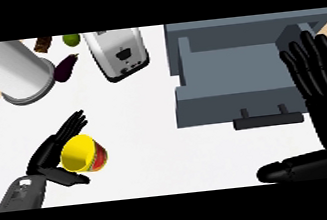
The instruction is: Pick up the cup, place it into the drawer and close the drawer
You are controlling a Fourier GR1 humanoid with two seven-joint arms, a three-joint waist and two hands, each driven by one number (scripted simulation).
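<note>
The cup point(85, 154), yellow inside with a red wall, is standing upright by my left hand point(53, 156) at the counter's lower left. I'm judging it light, rigid and smooth, best held around the wall. Fingers and thumb are still open beside it. The drawer point(229, 75) is standing open; my right hand point(320, 85) is resting spread beside it.

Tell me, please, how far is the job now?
Done: the left hand has reached the cup, fingers still open. In hand: grasping it, the cup stands upright. Left: placing it in the open drawer, then closing it. The right hand rests open beside the drawer.
</note>
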